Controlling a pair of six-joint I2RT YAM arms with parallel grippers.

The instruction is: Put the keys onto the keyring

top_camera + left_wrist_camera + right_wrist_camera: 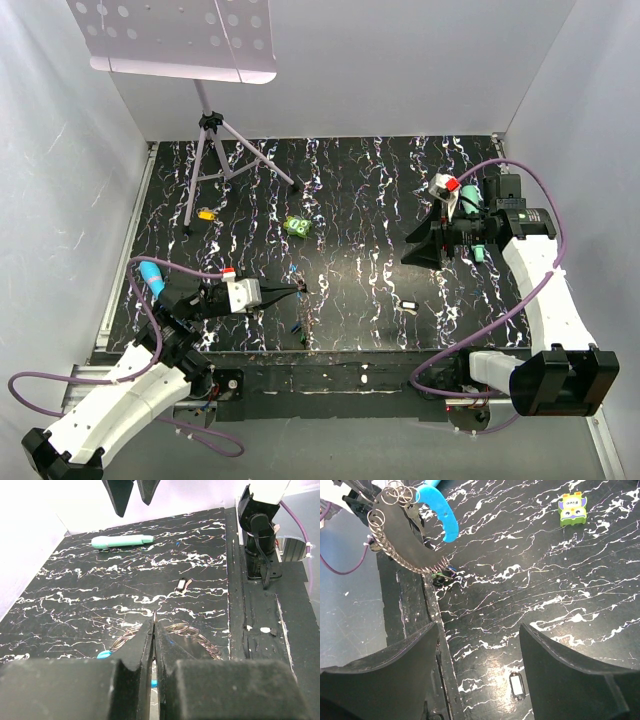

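My left gripper [154,625] is shut on the keyring [187,630], a loop of thin grey linked rings draped to both sides of its fingers. The keyring's bright blue clip [104,654] pokes out at the left. In the right wrist view the same loop [379,526] and blue clip [441,516] hang on the left gripper's dark finger [402,537]. Tiny keys [443,575] with blue and green heads lie below it by the table's near edge, also in the top view [298,326]. My right gripper [480,665] is open and empty above the table, right of centre [415,250].
A bright green lumpy object [296,227] lies mid-table. A small white tag [516,685] lies under the right gripper. A teal marker [122,541] lies far right. An orange-yellow piece [206,213] and a tripod [212,150] stand at the back left.
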